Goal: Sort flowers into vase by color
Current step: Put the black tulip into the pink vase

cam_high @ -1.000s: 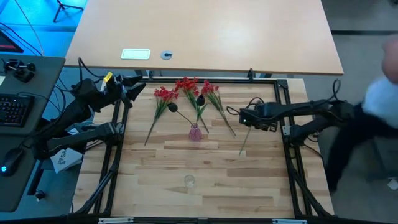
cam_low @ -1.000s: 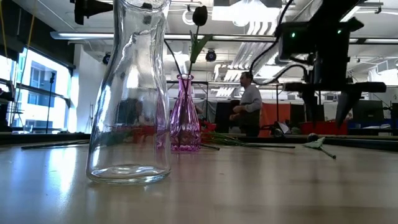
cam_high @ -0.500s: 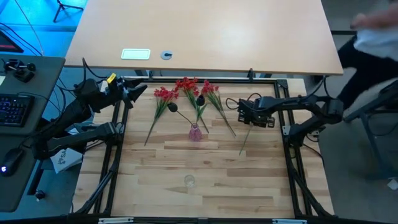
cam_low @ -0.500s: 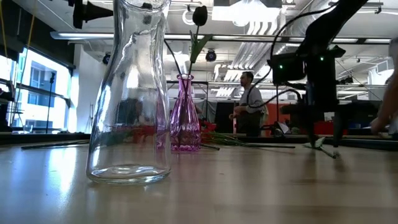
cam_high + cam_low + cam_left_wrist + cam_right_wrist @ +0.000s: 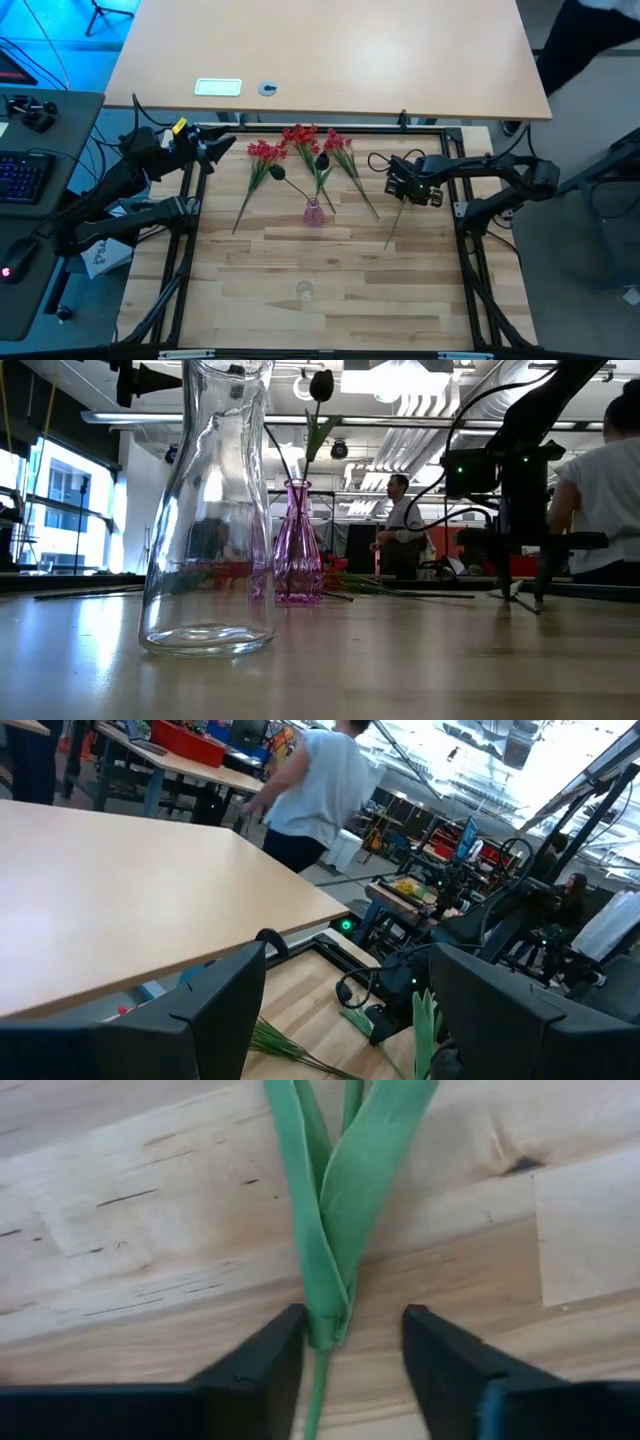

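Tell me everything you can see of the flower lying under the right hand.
The loose flower lies flat on the wooden table, apart from the red bunches. Its thin green stem runs out from under the right hand toward the table's near side. In the right wrist view, long, smooth green leaves fold around the stem, which sits between the two open fingers; neither visibly touches it. Its blossom is hidden under the hand.
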You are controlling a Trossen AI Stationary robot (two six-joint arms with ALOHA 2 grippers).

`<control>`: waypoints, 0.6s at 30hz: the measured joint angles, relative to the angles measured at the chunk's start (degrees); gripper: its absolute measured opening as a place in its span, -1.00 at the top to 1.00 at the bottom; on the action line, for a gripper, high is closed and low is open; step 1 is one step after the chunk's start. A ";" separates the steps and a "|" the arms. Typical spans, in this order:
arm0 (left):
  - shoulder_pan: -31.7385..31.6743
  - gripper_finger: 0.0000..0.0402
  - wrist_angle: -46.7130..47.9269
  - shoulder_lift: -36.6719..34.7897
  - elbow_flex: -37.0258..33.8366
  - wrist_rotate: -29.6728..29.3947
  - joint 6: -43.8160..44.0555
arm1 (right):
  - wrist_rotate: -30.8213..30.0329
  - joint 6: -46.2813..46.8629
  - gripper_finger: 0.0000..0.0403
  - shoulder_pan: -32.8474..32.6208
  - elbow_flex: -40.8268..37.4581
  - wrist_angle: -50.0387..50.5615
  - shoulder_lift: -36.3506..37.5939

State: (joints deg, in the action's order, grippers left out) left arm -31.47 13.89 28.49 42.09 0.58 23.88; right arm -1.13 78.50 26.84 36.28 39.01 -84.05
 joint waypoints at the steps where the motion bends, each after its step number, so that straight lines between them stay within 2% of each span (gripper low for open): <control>1: 0.00 -0.35 0.00 0.00 0.00 0.00 0.00 | -0.02 -0.36 0.30 0.16 -0.34 -0.21 0.00; 4: -0.01 -0.35 -0.02 0.00 0.00 0.02 0.33 | -0.52 -2.91 0.74 -0.12 -0.93 -0.37 0.13; 6: -0.01 -0.35 -0.40 -0.42 0.00 0.34 2.07 | -1.77 -5.30 0.92 -1.15 -0.93 0.19 0.32; 9: 0.00 -0.35 -2.60 -1.61 0.00 1.04 3.55 | -3.95 -5.32 0.93 -2.57 -0.23 1.38 2.42; 12: -0.01 -0.35 -6.72 -3.22 0.00 2.82 4.33 | -9.02 -5.29 0.98 -4.21 1.49 2.79 6.83; 15: 0.01 -0.35 -10.70 -5.16 0.02 4.50 4.42 | -14.27 -5.62 0.98 -6.39 5.38 0.79 12.78; 18: 0.01 -0.35 -11.97 -7.00 0.02 4.75 4.35 | -19.47 -10.91 0.99 -10.18 9.13 -4.30 18.52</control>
State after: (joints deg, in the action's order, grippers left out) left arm -31.46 1.92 21.49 42.11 5.32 28.22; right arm -20.60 67.59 16.67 45.42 34.71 -65.53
